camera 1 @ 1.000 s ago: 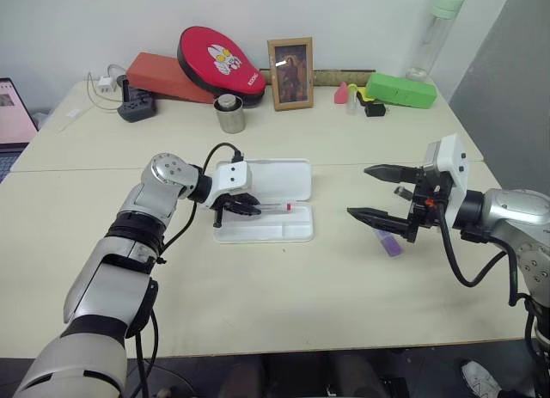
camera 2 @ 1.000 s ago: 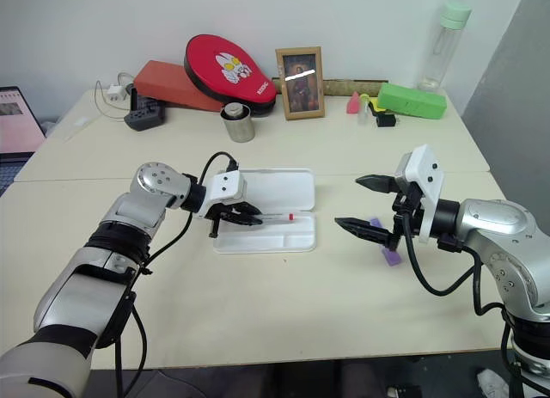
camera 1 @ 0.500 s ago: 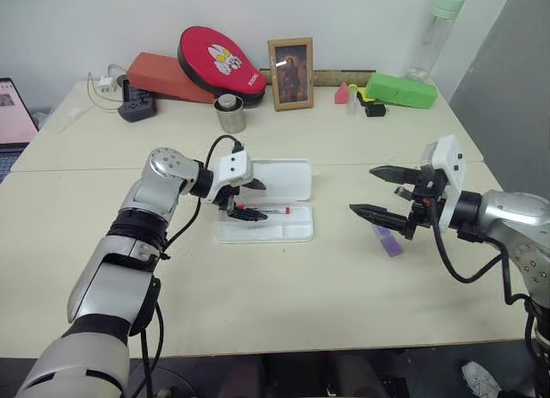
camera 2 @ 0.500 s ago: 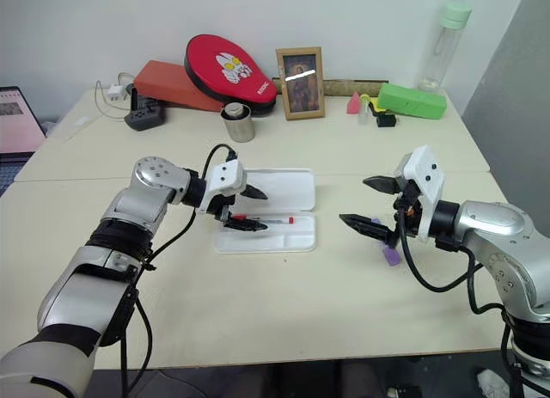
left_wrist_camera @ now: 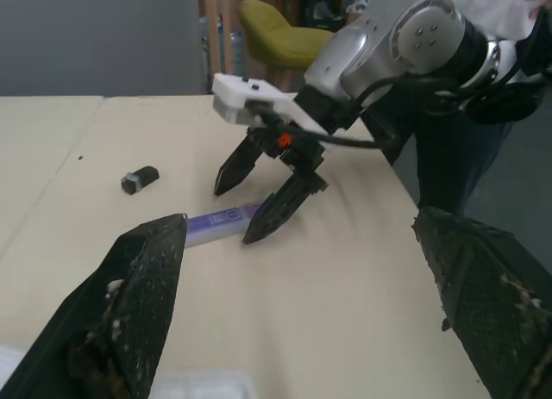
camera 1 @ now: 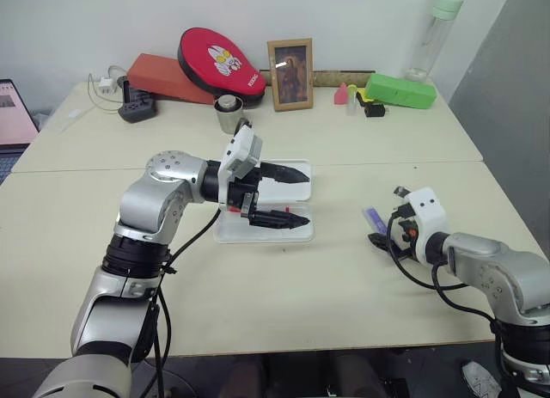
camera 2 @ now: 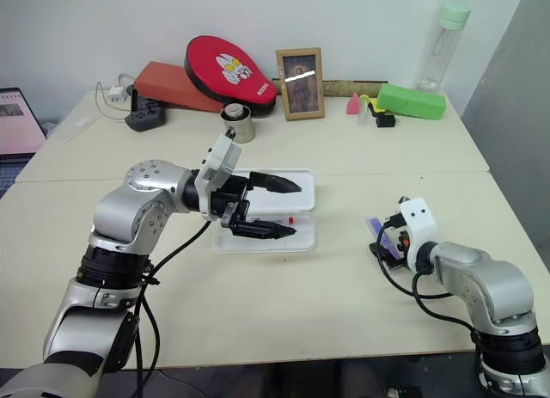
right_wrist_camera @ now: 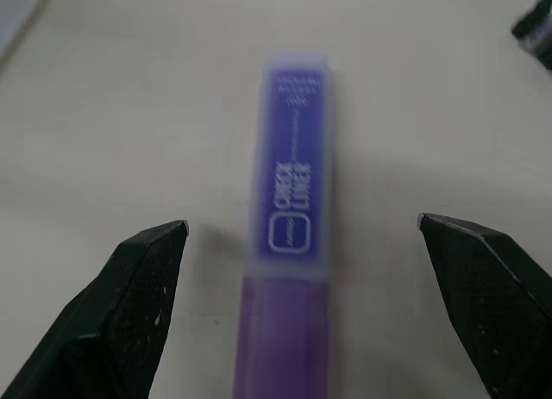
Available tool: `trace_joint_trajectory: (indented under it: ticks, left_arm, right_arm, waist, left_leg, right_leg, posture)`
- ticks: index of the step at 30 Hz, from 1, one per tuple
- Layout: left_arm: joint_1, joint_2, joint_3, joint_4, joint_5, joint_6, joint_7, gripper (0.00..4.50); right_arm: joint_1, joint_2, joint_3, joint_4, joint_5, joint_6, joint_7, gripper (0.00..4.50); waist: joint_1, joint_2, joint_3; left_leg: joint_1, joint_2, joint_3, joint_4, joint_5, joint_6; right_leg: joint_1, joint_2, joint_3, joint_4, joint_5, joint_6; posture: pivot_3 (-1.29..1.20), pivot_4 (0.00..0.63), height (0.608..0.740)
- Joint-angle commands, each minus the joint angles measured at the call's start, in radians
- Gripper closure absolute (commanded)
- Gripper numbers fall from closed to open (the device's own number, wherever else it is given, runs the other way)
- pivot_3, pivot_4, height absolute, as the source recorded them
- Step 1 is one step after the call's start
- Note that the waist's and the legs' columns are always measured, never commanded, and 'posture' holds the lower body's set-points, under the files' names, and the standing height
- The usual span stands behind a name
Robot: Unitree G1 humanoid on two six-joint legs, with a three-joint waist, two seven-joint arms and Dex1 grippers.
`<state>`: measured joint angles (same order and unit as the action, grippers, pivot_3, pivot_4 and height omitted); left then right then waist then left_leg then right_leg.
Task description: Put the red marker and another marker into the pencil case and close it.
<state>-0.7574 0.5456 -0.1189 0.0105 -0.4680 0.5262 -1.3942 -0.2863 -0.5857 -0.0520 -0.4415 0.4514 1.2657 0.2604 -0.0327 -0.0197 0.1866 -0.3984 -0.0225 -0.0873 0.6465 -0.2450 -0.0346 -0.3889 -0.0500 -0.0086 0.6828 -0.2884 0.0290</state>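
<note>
Left gripper spread empty above the open pencil case; right gripper spread, straddling the purple marker beside the case.

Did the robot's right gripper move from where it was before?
Yes. The right gripper dropped from above the table down to the purple marker, fingers open on either side of it.

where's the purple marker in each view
Left eye view: purple marker on the table, low right, at the right gripper.
Right eye view, same spot.
Left wrist view, centre-left.
Right wrist view, between its open fingers.
Shared landmark: the right gripper straddling it.
</note>
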Motion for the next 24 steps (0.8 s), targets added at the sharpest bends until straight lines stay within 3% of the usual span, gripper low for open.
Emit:
trace_joint_trajectory:
  ticks: [1, 17, 24]
  left_arm:
    - [-0.013, 0.006, 0.016, -0.051, -0.026, 0.002, 0.021, 0.03]
    - [-0.007, 0.014, 0.001, -0.036, 0.015, -0.069, 0.054, 0.00]
    - [0.030, 0.048, 0.025, -0.066, 0.009, -0.059, 0.073, 0.00]
  right_arm:
    - [0.003, -0.032, 0.033, 0.002, -0.038, -0.004, 0.002, 0.00]
    - [0.000, -0.059, 0.050, -0.015, -0.043, -0.013, 0.055, 3.36]
    - [-0.064, -0.127, 0.066, -0.050, -0.037, -0.168, 0.187, 3.43]
  waist:
    - [0.000, 0.000, 0.000]
    - [0.001, 0.000, 0.000]
    - [-0.001, 0.000, 0.000]
  left_leg:
    - [0.000, 0.000, 0.000, 0.000, 0.000, 0.000]
    - [0.000, 0.000, 0.003, 0.000, 0.000, 0.000]
    - [0.001, 0.000, 0.003, 0.000, 0.000, 0.000]
  right_leg:
    - [0.000, 0.000, 0.000, 0.000, 0.000, 0.000]
    - [0.001, 0.000, -0.001, -0.001, 0.000, 0.000]
    - [0.001, 0.000, 0.000, -0.001, 0.000, 0.000]
  posture:
    - [0.00, 0.150, 0.740]
    - [0.00, 0.150, 0.740]
    - [0.00, 0.150, 0.740]
